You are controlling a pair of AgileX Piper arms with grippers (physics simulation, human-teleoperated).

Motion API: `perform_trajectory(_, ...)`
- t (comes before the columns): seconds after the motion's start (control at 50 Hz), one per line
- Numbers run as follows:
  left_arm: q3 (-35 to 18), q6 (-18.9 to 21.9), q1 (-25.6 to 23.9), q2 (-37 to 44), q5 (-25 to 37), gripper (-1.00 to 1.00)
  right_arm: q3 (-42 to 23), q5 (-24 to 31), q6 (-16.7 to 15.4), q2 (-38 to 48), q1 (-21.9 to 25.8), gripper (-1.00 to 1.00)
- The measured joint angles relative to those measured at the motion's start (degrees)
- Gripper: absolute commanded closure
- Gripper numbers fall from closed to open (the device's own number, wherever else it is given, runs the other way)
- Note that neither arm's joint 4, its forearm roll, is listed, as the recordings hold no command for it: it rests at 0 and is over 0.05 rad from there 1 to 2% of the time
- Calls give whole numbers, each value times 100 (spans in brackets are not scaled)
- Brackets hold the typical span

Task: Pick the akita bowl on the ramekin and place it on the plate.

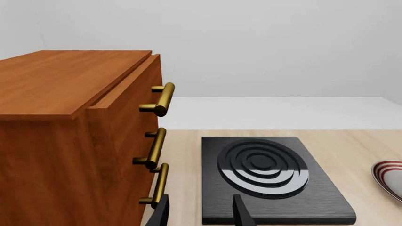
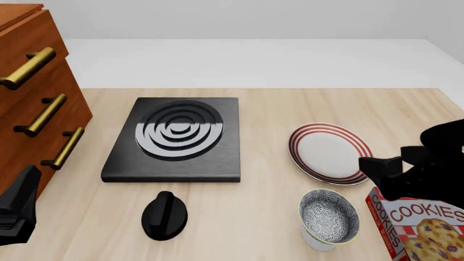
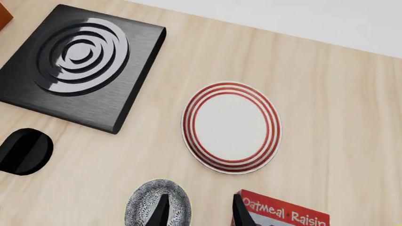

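At the far left of the front frame my left gripper [image 2: 18,209] idles by the cabinet [image 2: 36,92], its jaws narrowly parted and empty, since this job isn't its; the stove [image 2: 174,138] and knob [image 2: 164,215] sit mid-frame, out of the way; the plate [image 2: 330,152] lies bare right of centre; below it the bowl [image 2: 330,217] perches on the ramekin [image 2: 317,241]; my right gripper [image 3: 199,209] hangs above the bowl's right rim, jaws parted and empty, cookie box [image 2: 417,228] alongside, so I'd judge clearance tight.

A light wooden table [image 2: 261,109] meets a plain white wall [image 2: 254,19] at 12 o'clock, and a brown wooden cabinet [image 2: 29,87] with 3 gold handles [image 2: 45,115] stands at 9 o'clock.
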Motion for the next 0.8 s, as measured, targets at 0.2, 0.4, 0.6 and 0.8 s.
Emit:
perform_trajectory(0.2, 0, 0, 0, 0, 0, -100, 279, -122, 142, 127, 65, -100)
perform_trajectory(0.4, 0, 0, 0, 0, 0, -100, 566, -406, 356, 394, 131, -100)
perform_trajectory(0.6, 0, 0, 0, 0, 0, -100, 818, -689, 463, 670, 156, -100)
perform_trajectory(0.8, 0, 0, 0, 0, 0, -100, 958, -902, 575, 952, 230, -100)
